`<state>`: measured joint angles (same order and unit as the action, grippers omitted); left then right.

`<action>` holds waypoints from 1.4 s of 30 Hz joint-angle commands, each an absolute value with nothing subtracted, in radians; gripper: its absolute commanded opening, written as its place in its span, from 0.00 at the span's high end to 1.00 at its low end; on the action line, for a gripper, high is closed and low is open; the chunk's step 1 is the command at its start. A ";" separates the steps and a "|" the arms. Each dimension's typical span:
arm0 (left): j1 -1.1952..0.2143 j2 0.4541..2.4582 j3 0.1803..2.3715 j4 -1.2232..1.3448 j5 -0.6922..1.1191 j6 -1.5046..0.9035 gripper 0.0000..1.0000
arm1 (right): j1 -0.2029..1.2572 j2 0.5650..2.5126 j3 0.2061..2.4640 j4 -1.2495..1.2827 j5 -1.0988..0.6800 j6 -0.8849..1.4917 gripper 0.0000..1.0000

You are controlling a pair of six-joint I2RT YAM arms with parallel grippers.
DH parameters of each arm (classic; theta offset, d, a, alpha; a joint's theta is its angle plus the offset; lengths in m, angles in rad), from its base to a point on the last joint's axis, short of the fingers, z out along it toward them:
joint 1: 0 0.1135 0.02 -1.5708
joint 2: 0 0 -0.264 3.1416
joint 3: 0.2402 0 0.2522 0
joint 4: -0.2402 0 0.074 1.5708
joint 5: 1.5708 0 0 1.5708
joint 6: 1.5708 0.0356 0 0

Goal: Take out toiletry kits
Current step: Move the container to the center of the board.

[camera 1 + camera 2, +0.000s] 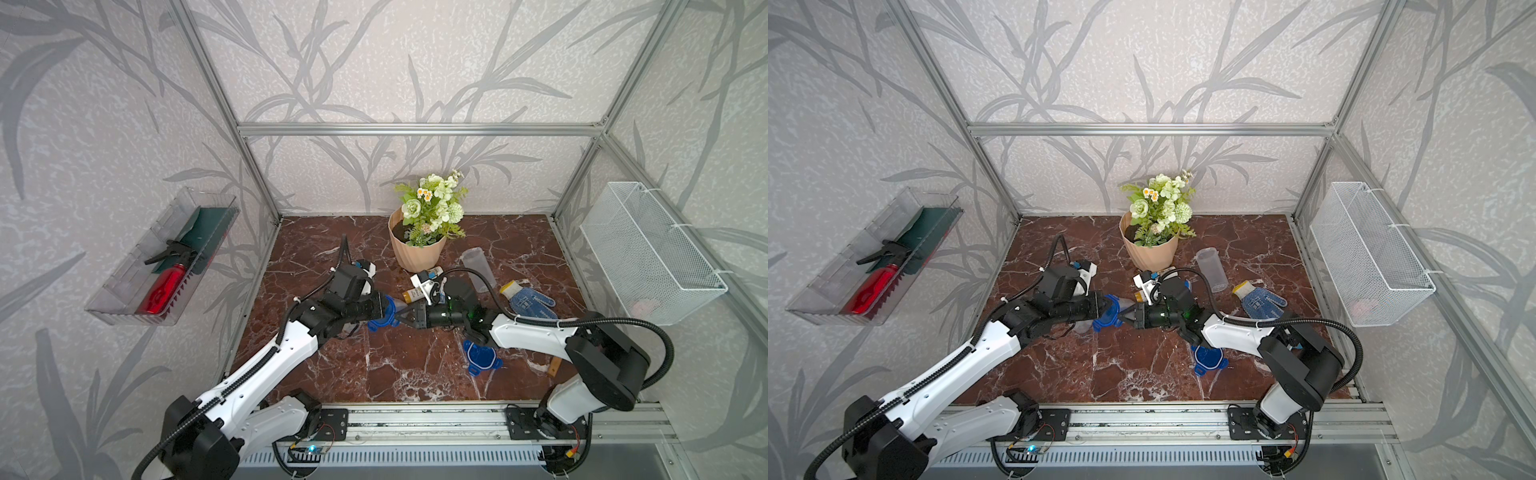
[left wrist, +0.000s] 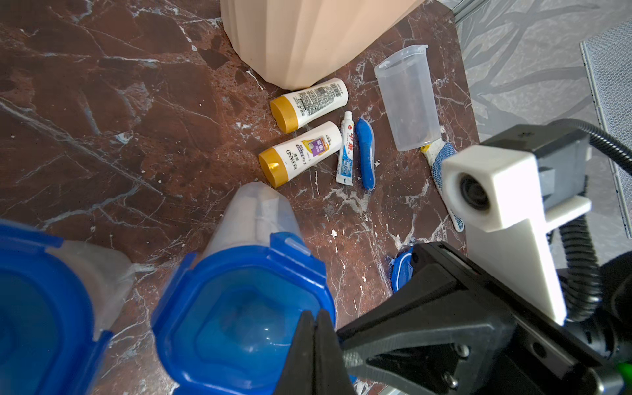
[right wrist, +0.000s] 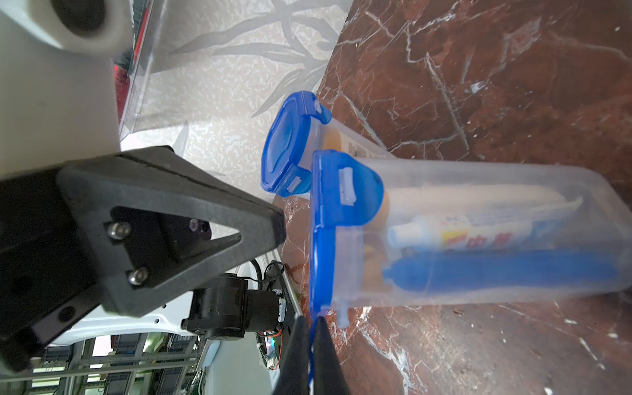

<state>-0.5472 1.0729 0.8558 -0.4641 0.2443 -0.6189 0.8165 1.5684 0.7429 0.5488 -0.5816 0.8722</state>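
Right wrist view: the right gripper (image 3: pixel 309 323) has its fingers clenched on a thin blue lid clip (image 3: pixel 314 307) at the rim of the blue four-clip lid (image 3: pixel 342 212); that lid closes a clear plastic jar (image 3: pixel 513 178) standing tilted, lid end up, on the red-brown marble tabletop (image 3: pixel 513 68); sealed inside, well past the fingers, is one toiletry kit: a white-blue toothpaste tube (image 3: pixel 478 229), a slim blue toothbrush (image 3: pixel 513 273) and a white mini bottle (image 3: pixel 427 196); the left gripper (image 3: pixel 277 225) stands just beside the lid's face; a second lidded jar (image 3: pixel 294 143) is behind.

Left wrist view: the left gripper's fingers are pressed together at the lid's rim; I cannot tell whether they pinch anything; another kit lies loose near the peach ribbed flowerpot (image 2: pixel 307 41): two gold-capped white bottles (image 2: pixel 309 102), a loose tube (image 2: pixel 345 150) and a loose blue brush (image 2: pixel 366 154), beside an empty clear jar (image 2: pixel 407 99).

In both top views the grippers meet tip to tip at the lidded jar mid-table; a loose blue lid (image 1: pixel 482 357) lies near the right arm.

The kit pieces look light, smooth and apt to roll, and the tube soft; take bottles across the body and the brush mid-handle; the thin jar will likely skid as its clip is pulled, so it needs bracing.
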 commanded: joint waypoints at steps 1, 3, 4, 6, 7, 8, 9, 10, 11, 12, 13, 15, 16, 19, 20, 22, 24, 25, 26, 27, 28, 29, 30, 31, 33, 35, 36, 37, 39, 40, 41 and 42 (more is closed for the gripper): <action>-0.541 1.061 0.853 -0.466 0.242 -0.605 1.00 | 0.816 1.514 0.728 0.575 -0.559 0.890 1.00; -0.541 1.059 0.851 -0.465 0.243 -0.607 1.00 | 0.817 1.504 0.719 0.606 -0.561 0.919 1.00; -0.541 1.057 0.849 -0.464 0.242 -0.606 1.00 | 0.816 1.498 0.708 0.634 -0.559 0.943 1.00; -0.541 1.056 0.849 -0.460 0.243 -0.608 1.00 | 0.817 1.488 0.682 0.679 -0.542 0.984 1.00; -0.540 1.056 0.851 -0.459 0.246 -0.609 1.00 | 0.816 1.484 0.671 0.699 -0.532 1.001 1.00; -0.541 1.055 0.851 -0.459 0.248 -0.609 1.00 | 0.817 1.480 0.656 0.722 -0.518 1.019 1.00; -0.541 1.056 0.854 -0.459 0.249 -0.609 1.00 | 0.815 1.477 0.639 0.733 -0.502 1.037 1.00; -0.541 1.055 0.856 -0.460 0.251 -0.609 1.00 | 0.816 1.477 0.625 0.782 -0.492 1.052 1.00; -0.541 1.054 0.857 -0.460 0.253 -0.610 1.00 | 0.816 1.478 0.608 0.816 -0.482 1.069 1.00; -0.541 1.054 0.857 -0.462 0.252 -0.609 1.00 | 0.816 1.483 0.594 0.847 -0.475 1.086 1.00; -0.541 1.053 0.859 -0.462 0.251 -0.608 1.00 | 0.816 1.491 0.585 0.875 -0.471 1.102 1.00; -0.541 1.051 0.860 -0.462 0.251 -0.609 1.00 | 0.816 1.518 0.570 0.952 -0.466 1.137 1.00; -0.541 1.051 0.859 -0.462 0.252 -0.609 1.00 | 0.816 1.533 0.563 0.997 -0.459 1.154 1.00; -0.541 1.050 0.859 -0.459 0.254 -0.612 1.00 | 0.816 1.591 0.532 1.165 -0.418 1.215 1.00; -0.540 1.053 0.859 -0.456 0.256 -0.612 1.00 | 0.817 1.614 0.520 1.234 -0.399 1.238 1.00; -0.541 1.058 0.858 -0.451 0.258 -0.614 1.00 | 0.819 1.660 0.499 1.350 -0.361 1.280 1.00; -0.541 1.068 0.860 -0.448 0.268 -0.614 1.00 | 0.822 1.686 0.483 1.405 -0.327 1.304 1.00; -0.540 1.073 0.863 -0.447 0.272 -0.614 1.00 | 0.827 1.683 0.477 1.405 -0.312 1.293 1.00; -0.541 1.078 0.865 -0.446 0.276 -0.612 1.00 | 0.835 1.676 0.467 1.406 -0.292 1.276 1.00; -0.541 1.083 0.866 -0.445 0.280 -0.611 1.00 | 0.840 1.665 0.453 1.405 -0.271 1.265 1.00; -0.541 1.086 0.868 -0.444 0.281 -0.611 1.00 | 0.842 1.655 0.443 1.404 -0.258 1.256 1.00; -0.541 1.088 0.868 -0.441 0.283 -0.609 0.99 | 0.844 1.644 0.426 1.405 -0.238 1.249 1.00; -0.541 1.092 0.868 -0.438 0.283 -0.609 0.99 | 0.844 1.631 0.409 1.405 -0.220 1.244 1.00; -0.540 1.095 0.868 -0.435 0.285 -0.609 0.99 | 0.844 1.621 0.398 1.405 -0.210 1.239 1.00; -0.542 1.106 0.869 -0.424 0.289 -0.611 0.97 | 0.848 1.607 0.378 1.405 -0.195 1.228 1.00; -0.543 1.121 0.871 -0.409 0.302 -0.616 0.93 | 0.860 1.598 0.362 1.401 -0.171 1.218 1.00; -0.543 1.131 0.874 -0.404 0.310 -0.619 0.91 | 0.868 1.596 0.351 1.400 -0.156 1.212 1.00; -0.544 1.139 0.878 -0.401 0.317 -0.620 0.89 | 0.875 1.595 0.343 1.398 -0.144 1.209 1.00; -0.547 1.152 0.887 -0.398 0.324 -0.620 0.85 | 0.883 1.597 0.328 1.401 -0.125 1.200 0.97; -0.548 1.156 0.891 -0.397 0.325 -0.621 0.84 | 0.884 1.598 0.322 1.401 -0.121 1.200 0.95; -0.550 1.159 0.894 -0.396 0.325 -0.621 0.82 | 0.888 1.601 0.318 1.405 -0.112 1.201 0.94; -0.552 1.160 0.898 -0.395 0.324 -0.620 0.80 | 0.889 1.602 0.315 1.405 -0.107 1.199 0.91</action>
